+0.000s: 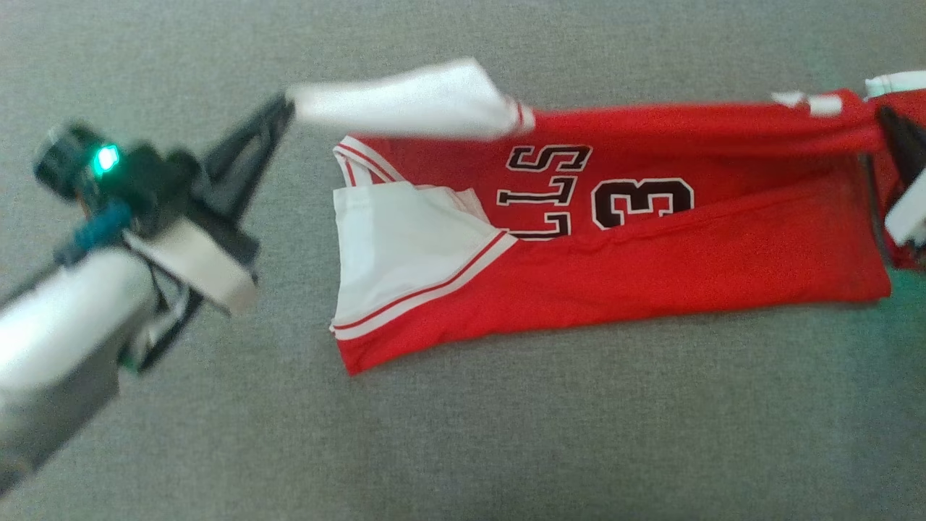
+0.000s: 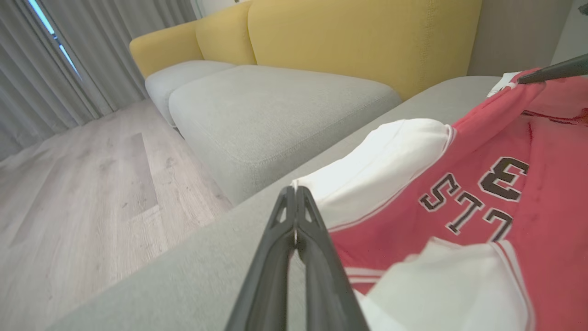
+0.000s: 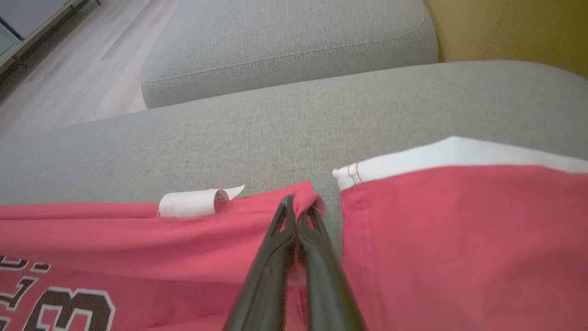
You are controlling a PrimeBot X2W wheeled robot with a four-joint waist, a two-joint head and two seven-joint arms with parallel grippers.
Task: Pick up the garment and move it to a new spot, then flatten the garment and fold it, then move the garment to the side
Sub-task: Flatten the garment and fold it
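So we've got one jersey here: red, white sleeves, white-and-red trim, black lettering reading "LLS" and a big "3" from the head view. It's lying stretched left to right on a grey sofa seat cushion. The near half is flat on the fabric, with its near long edge doubled over toward the print. The far edge is lifted and pulled taut between the two tools.

We count two white sleeves, both at the left end. One lies flat, and the far one is up in the air, because the left tool has it. That tool's fingers are pressed together, pinching the sleeve's tip. A green light glows on that wrist.

Over at the far right corner, the right tool is clamped tight on a bunched bit of the red hem. The right wrist view shows fabric wrapped round its tip pretty clearly. One small curled white tag sits just left of that pinch.

Further out, the left wrist view shows two more grey seat cushions beyond the left end, a yellow backrest behind them, a pale wooden floor and grey curtains.
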